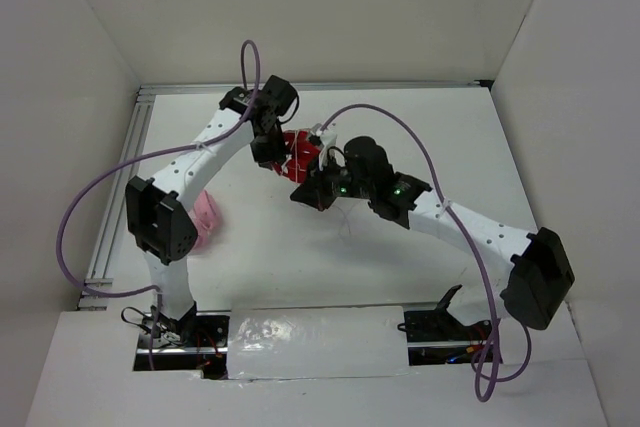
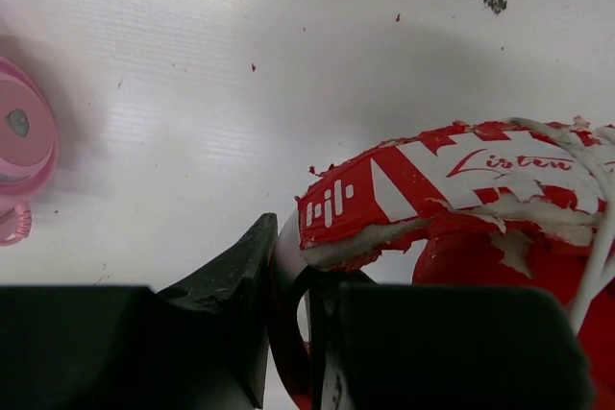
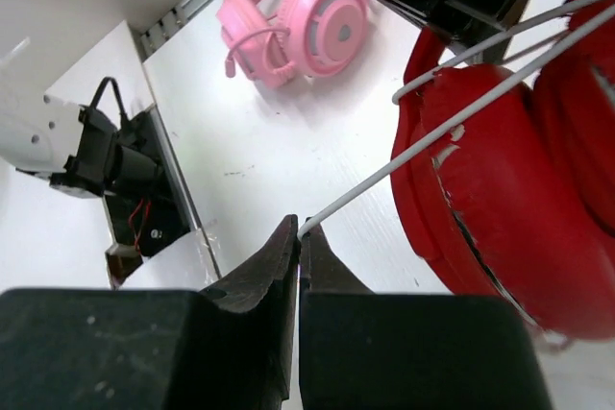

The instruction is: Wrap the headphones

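The red headphones (image 1: 301, 154) are held just above the middle of the table between the two arms. In the left wrist view my left gripper (image 2: 288, 271) is shut on the metal end of the worn red headband (image 2: 432, 175), with a red cup (image 2: 480, 261) just beyond. In the right wrist view my right gripper (image 3: 301, 230) is shut on the thin white cable (image 3: 432, 136). The cable runs taut up across a red cup (image 3: 509, 208). From above, the left gripper (image 1: 278, 159) and right gripper (image 1: 312, 191) stand close together at the headphones.
Pale pink headphones (image 1: 205, 215) lie on the table by the left arm, also seen as the pink headphones (image 3: 307, 26) and a pink cup (image 2: 19, 141). An aluminium rail (image 1: 125, 177) borders the table's left edge. White walls close in three sides.
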Action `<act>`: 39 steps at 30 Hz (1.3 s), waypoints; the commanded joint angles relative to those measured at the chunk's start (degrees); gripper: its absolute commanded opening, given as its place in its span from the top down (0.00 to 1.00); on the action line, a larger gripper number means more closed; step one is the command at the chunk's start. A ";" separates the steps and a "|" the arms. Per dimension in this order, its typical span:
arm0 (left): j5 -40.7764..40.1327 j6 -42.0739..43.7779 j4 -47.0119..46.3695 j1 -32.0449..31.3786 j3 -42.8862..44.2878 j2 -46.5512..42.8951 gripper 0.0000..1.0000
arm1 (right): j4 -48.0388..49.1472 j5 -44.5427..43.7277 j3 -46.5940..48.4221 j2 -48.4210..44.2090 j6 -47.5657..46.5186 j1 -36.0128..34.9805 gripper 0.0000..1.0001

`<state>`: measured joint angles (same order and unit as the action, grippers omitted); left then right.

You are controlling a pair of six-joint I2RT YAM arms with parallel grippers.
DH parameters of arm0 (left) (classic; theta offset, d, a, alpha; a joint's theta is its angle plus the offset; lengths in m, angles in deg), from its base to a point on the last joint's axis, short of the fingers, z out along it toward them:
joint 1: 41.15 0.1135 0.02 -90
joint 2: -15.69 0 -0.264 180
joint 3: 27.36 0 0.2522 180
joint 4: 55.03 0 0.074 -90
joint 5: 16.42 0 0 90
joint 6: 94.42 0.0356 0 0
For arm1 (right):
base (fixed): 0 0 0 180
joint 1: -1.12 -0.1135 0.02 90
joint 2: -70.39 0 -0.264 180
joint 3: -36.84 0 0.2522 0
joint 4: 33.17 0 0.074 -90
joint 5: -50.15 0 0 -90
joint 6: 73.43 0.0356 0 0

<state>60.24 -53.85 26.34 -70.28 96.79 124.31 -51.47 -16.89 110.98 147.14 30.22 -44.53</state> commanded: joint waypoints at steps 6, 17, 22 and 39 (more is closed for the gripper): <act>1.57 -5.23 -14.61 2.14 -3.77 -9.56 1.00 | 18.75 12.20 -7.46 0.67 -1.43 -4.71 0.93; 2.71 -4.71 -19.80 1.53 -8.35 -18.44 1.00 | 28.61 -6.86 -15.37 0.60 -4.33 -10.07 0.53; 4.19 -2.52 -19.45 1.44 -6.85 -20.02 1.00 | 31.07 -13.45 -20.81 -5.10 -3.81 -11.04 0.41; 8.50 2.40 -20.76 -0.41 -1.49 -25.47 1.00 | 48.83 -31.21 -20.92 15.08 -7.42 -12.27 0.12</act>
<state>65.46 -53.48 10.50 -70.30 92.47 102.76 -8.71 -39.90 87.17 159.18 23.55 -56.48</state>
